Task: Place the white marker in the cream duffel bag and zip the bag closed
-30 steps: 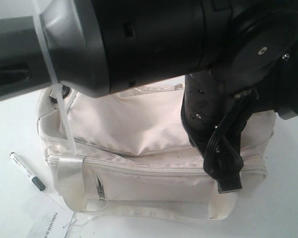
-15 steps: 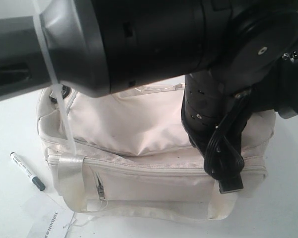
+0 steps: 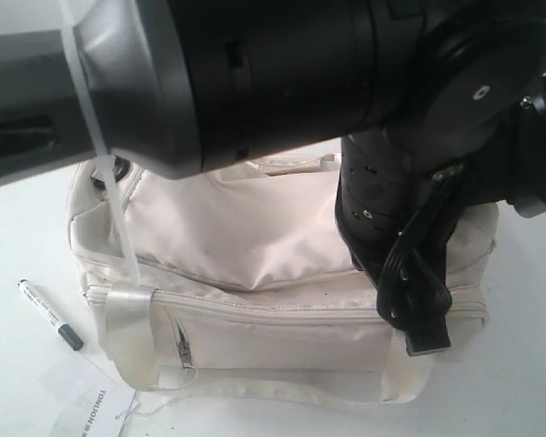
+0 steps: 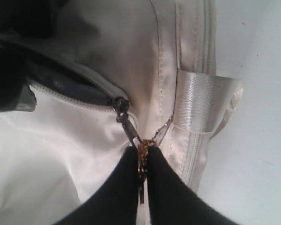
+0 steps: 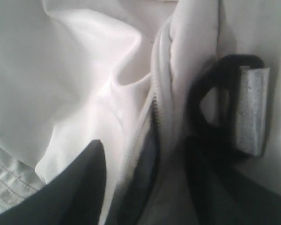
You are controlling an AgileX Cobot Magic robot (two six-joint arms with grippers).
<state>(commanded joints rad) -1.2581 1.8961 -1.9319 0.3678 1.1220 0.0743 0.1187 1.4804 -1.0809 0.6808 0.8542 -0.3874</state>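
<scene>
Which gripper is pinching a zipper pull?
The left gripper, shut on the zipper pull of the cream duffel bag; the right gripper stands open at its rim.

— How does the left gripper [image 4: 141, 152] stand?
— Its two black fingers [image 4: 114, 197] are pressed together, pinching the end of the zipper pull [image 4: 129, 130].
— And the right gripper [image 5: 146, 154]?
— Its fingers [image 5: 79, 187] are spread wide, with the cream duffel bag's [image 5: 84, 70] zip edge between them. I can't tell whether they clamp it. From the exterior, the right arm [image 3: 382, 200] drops steeply, with a cable [image 3: 409, 282] looped at the wrist.
</scene>
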